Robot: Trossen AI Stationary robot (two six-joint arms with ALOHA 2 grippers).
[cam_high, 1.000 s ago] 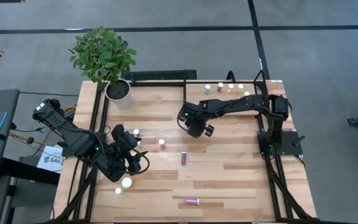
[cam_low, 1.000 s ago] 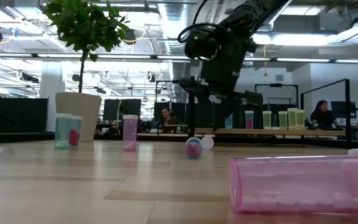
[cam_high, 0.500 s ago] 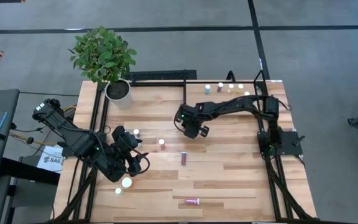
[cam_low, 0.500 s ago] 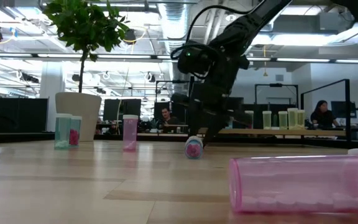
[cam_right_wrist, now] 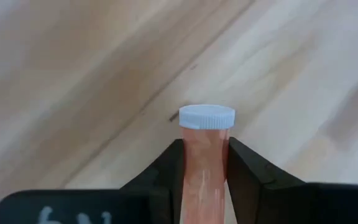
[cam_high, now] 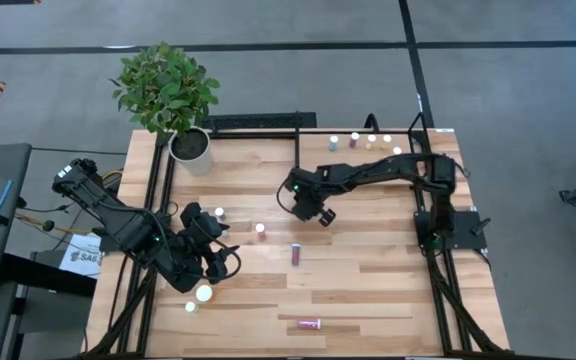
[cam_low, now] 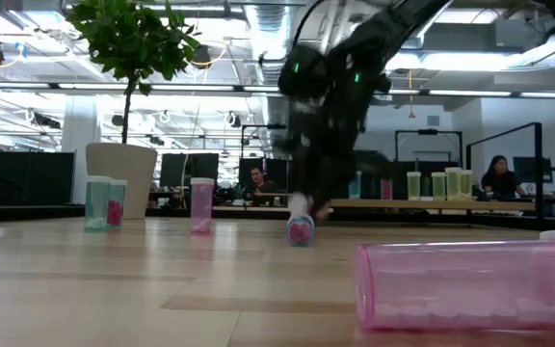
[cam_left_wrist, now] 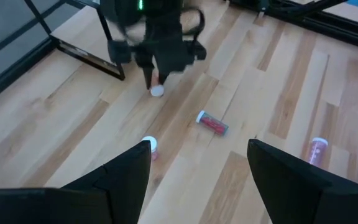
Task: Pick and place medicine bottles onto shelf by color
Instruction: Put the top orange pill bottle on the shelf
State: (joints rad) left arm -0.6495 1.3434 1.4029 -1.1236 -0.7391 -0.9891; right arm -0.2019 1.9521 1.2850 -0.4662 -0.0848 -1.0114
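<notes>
A small medicine bottle (cam_right_wrist: 205,155) with a peach-pink body and a white cap sits between the fingers of my right gripper (cam_high: 320,214), which is shut on it at the table's middle, in front of the shelf (cam_high: 313,148). Several bottles (cam_high: 372,141) stand on the shelf. A pink bottle (cam_high: 259,230) stands upright on the planks; a maroon one (cam_high: 295,253) and a pink one (cam_high: 310,324) lie on their sides. My left gripper (cam_left_wrist: 197,168) hovers open above the table's left side, touching nothing. My right gripper pinches the bottle's body (cam_right_wrist: 205,163) between its two fingers (cam_right_wrist: 166,168), just behind the white cap (cam_right_wrist: 206,116). The fingers slant steeply down from the far right and run along the bottle. The cap end pokes out past the fingertips, close to the planks (cam_low: 300,204); whether it touches them I cannot tell.
A potted plant (cam_high: 173,95) stands at the far left corner. Two white-capped bottles (cam_high: 203,294) stand near the left arm and another (cam_high: 219,213) behind it. Black frame rails (cam_high: 158,190) run along both table sides. Bare planks lie at the near right.
My right gripper has sunk toward the table, rolled about its own axis, and shut on the peach-pink bottle that lay below it. The other bottles have stayed where they were.
</notes>
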